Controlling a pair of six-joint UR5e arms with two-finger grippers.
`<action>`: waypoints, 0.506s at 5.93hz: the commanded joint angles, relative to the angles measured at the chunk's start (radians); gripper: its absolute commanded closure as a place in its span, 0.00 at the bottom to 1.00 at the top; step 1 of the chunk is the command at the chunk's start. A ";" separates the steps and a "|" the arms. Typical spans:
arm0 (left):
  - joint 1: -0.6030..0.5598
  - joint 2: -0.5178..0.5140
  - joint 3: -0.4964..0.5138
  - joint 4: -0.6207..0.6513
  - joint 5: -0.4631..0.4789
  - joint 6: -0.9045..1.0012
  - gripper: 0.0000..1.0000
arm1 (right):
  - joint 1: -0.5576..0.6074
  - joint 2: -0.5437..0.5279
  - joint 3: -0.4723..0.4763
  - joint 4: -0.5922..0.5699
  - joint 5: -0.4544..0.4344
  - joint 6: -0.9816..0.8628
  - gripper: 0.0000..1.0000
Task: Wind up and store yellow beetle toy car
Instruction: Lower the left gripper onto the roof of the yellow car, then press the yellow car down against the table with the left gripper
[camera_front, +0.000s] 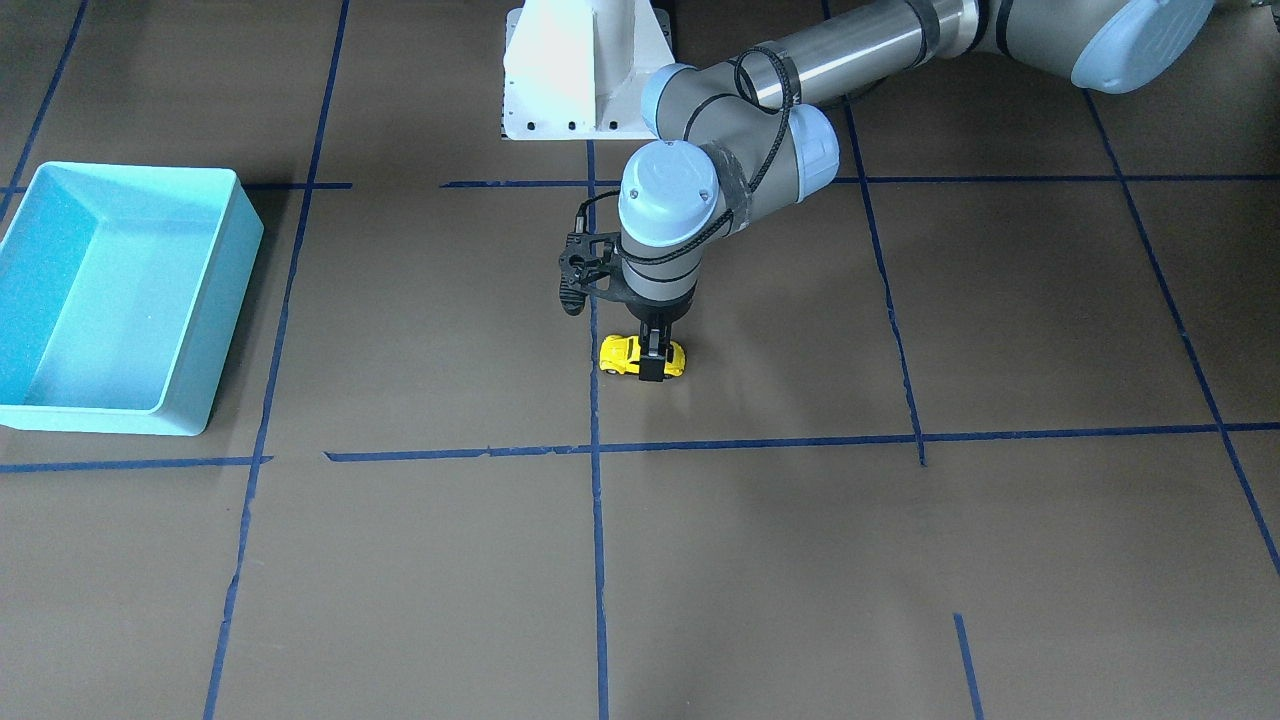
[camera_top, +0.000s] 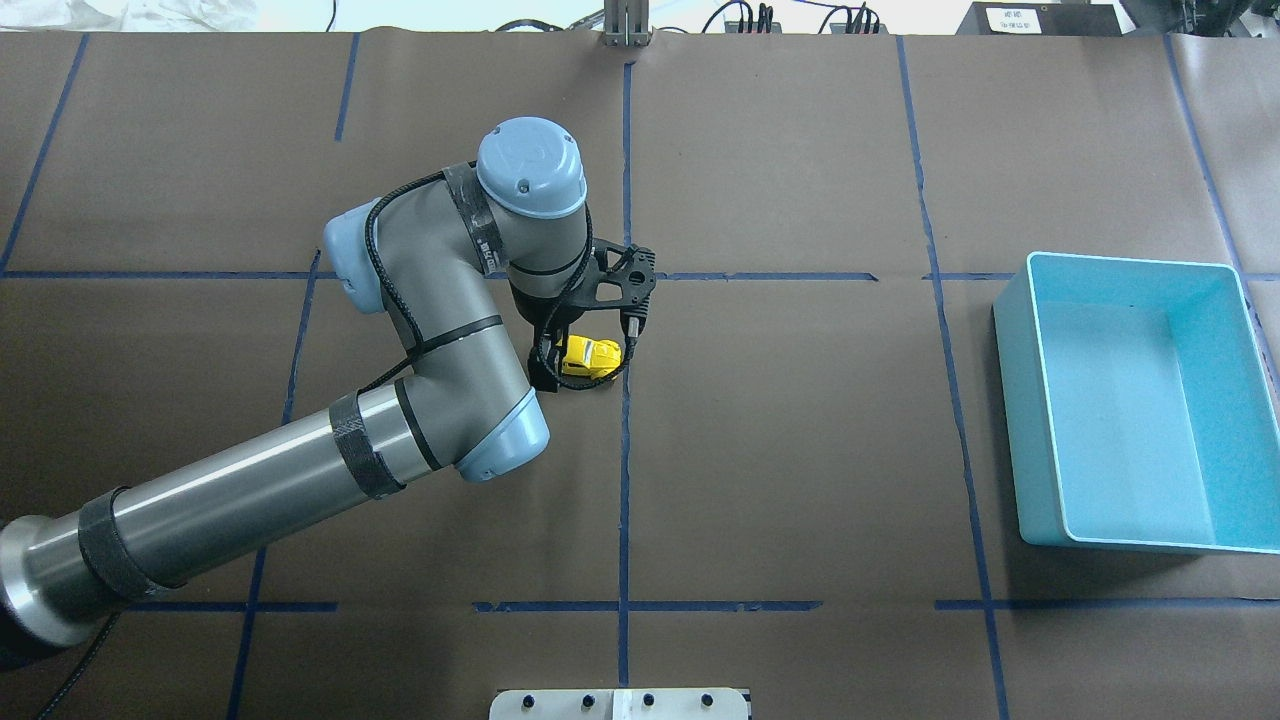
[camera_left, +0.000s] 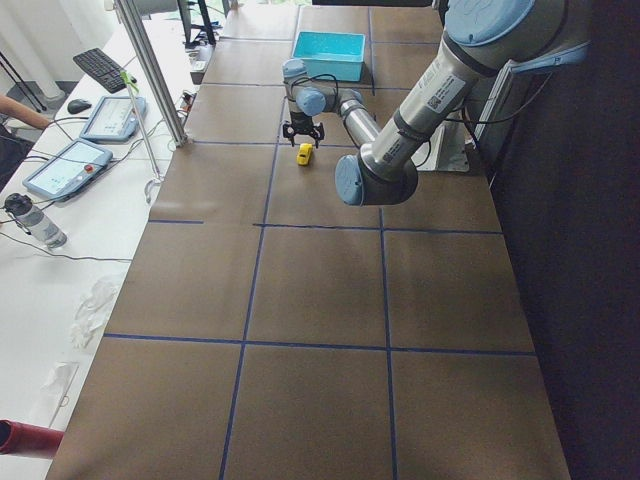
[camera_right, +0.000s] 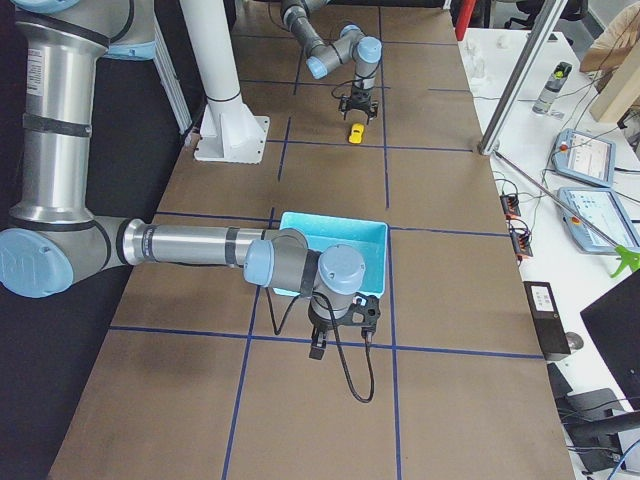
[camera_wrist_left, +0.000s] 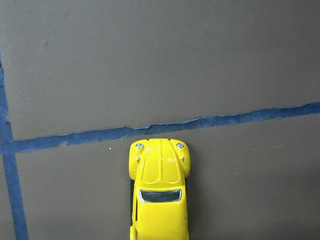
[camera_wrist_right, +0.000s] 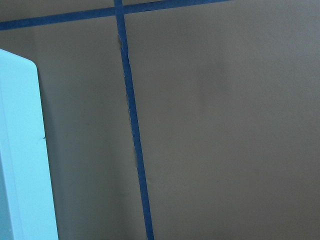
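Observation:
The yellow beetle toy car (camera_front: 625, 354) stands on the brown table beside a blue tape line, near the middle. It also shows in the overhead view (camera_top: 590, 357) and fills the bottom of the left wrist view (camera_wrist_left: 159, 195), nose toward the tape. My left gripper (camera_front: 655, 366) points straight down with its fingers either side of the car's body, open above it; the car's wheels rest on the table. My right gripper (camera_right: 318, 348) shows only in the exterior right view, low beside the turquoise bin (camera_right: 335, 250); I cannot tell whether it is open or shut.
The turquoise bin (camera_top: 1012, 400) has nothing in it and sits on the robot's right side, far from the car; its rim (camera_wrist_right: 20, 150) shows in the right wrist view. The white robot base (camera_front: 585, 70) stands behind the car. Blue tape lines grid the table.

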 joint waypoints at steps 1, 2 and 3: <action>0.001 -0.017 0.028 -0.004 0.019 0.001 0.00 | 0.000 0.000 -0.001 0.001 0.000 0.000 0.00; 0.001 -0.022 0.056 -0.050 0.027 0.000 0.00 | 0.000 0.000 -0.001 -0.001 0.000 0.000 0.00; 0.002 -0.033 0.076 -0.054 0.027 0.000 0.00 | 0.000 0.000 -0.001 0.001 0.000 0.000 0.00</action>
